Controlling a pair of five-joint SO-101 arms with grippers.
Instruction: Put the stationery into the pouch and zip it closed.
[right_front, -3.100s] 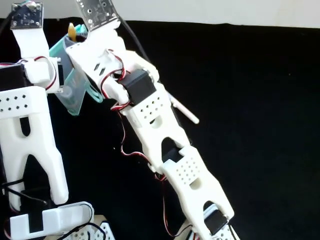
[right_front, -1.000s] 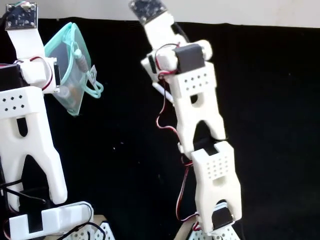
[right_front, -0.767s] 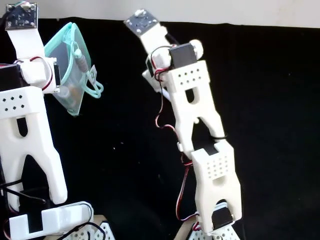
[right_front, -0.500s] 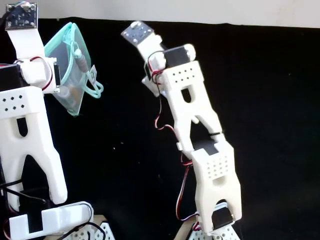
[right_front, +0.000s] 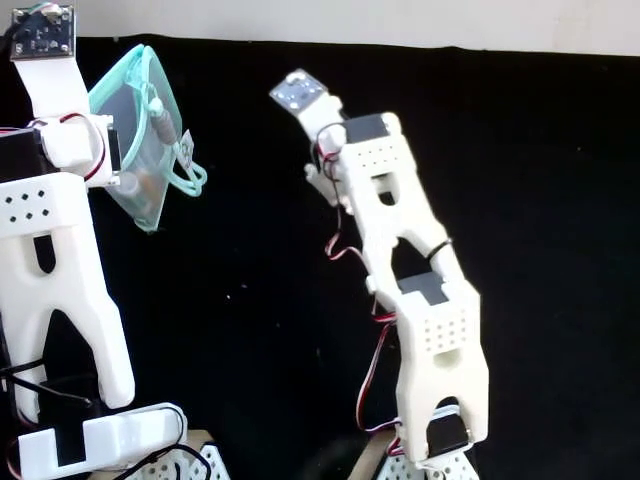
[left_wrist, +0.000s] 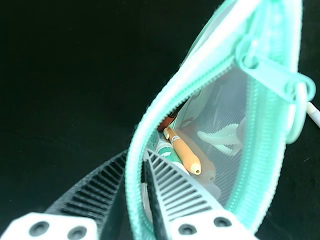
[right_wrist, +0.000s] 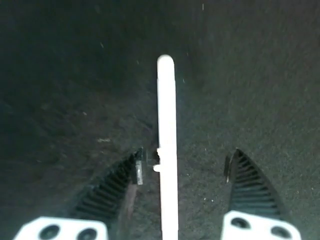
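The translucent teal mesh pouch is held raised above the black table, its unzipped rim clamped by the left gripper. An orange-tipped pen lies inside. The right arm has left the pouch and swung over the slim white pen lying on the table. The right gripper straddles it, jaws spread. Judged status: this pen is not yet loaded, and zipping follows.
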